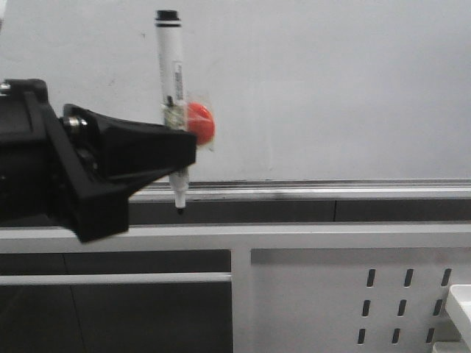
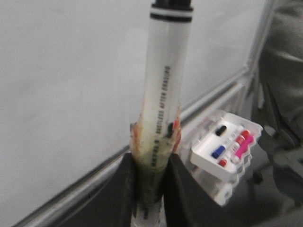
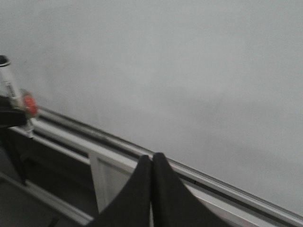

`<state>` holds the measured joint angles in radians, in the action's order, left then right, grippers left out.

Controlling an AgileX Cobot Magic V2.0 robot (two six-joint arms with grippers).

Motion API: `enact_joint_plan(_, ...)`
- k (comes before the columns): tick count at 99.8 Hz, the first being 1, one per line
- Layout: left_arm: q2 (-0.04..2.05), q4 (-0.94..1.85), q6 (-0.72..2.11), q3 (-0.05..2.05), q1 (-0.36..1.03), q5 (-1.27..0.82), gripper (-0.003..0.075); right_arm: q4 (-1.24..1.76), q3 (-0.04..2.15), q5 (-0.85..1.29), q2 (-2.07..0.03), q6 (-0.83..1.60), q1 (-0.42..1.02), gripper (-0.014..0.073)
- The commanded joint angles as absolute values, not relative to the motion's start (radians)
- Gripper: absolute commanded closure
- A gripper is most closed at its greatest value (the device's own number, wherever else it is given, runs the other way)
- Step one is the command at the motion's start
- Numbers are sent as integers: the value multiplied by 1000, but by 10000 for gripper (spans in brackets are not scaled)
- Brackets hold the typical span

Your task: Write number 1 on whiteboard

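The whiteboard (image 1: 331, 88) fills the back of the front view, with its silver rail (image 1: 331, 184) along the bottom; no number 1 stroke shows on it. My left gripper (image 1: 176, 143) is shut on a white marker (image 1: 171, 81) wrapped in tape with a red piece. The marker stands upright, black tip (image 1: 179, 209) down, level with the rail. In the left wrist view the marker (image 2: 163, 94) sits between the fingers (image 2: 125, 189). My right gripper (image 3: 152, 158) is shut and empty, in front of the board (image 3: 189, 61).
A white metal panel with slotted holes (image 1: 405, 298) stands below at the right. A white tray (image 2: 227, 146) holds several markers with black, blue, red and pink caps. A white object (image 1: 460, 301) sits at the right edge.
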<state>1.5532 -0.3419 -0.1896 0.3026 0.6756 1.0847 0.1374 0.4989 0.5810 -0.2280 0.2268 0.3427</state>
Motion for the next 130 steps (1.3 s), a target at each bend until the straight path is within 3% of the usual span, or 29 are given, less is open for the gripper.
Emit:
enact_joint_plan(1, 1503, -452, -202, 353, 680, 1041, 740, 151, 575, 556, -308, 321, 428, 660)
enact_joint_plan(13, 1452, -615, -277, 419, 680, 872, 740, 151, 624, 566, -411, 364, 531, 589)
enact_joint_plan(32, 1349, -893, -410, 524, 680, 618, 740, 151, 677, 553, -582, 381, 635, 339)
enact_joint_plan(39, 1316, -1035, -479, 557, 683, 547, 740, 151, 691, 537, -632, 383, 663, 287)
enact_joint_plan(51, 1273, -1215, -541, 604, 723, 408, 740, 151, 722, 518, -706, 385, 717, 288)
enact_joint_plan(76, 1252, -1229, -541, 682, 880, 72, 740, 151, 787, 438, -842, 385, 825, 288)
enact_joint_plan(130, 1228, -1184, -541, 692, 919, 94, 740, 25, 819, 350, -1007, 385, 857, 288)
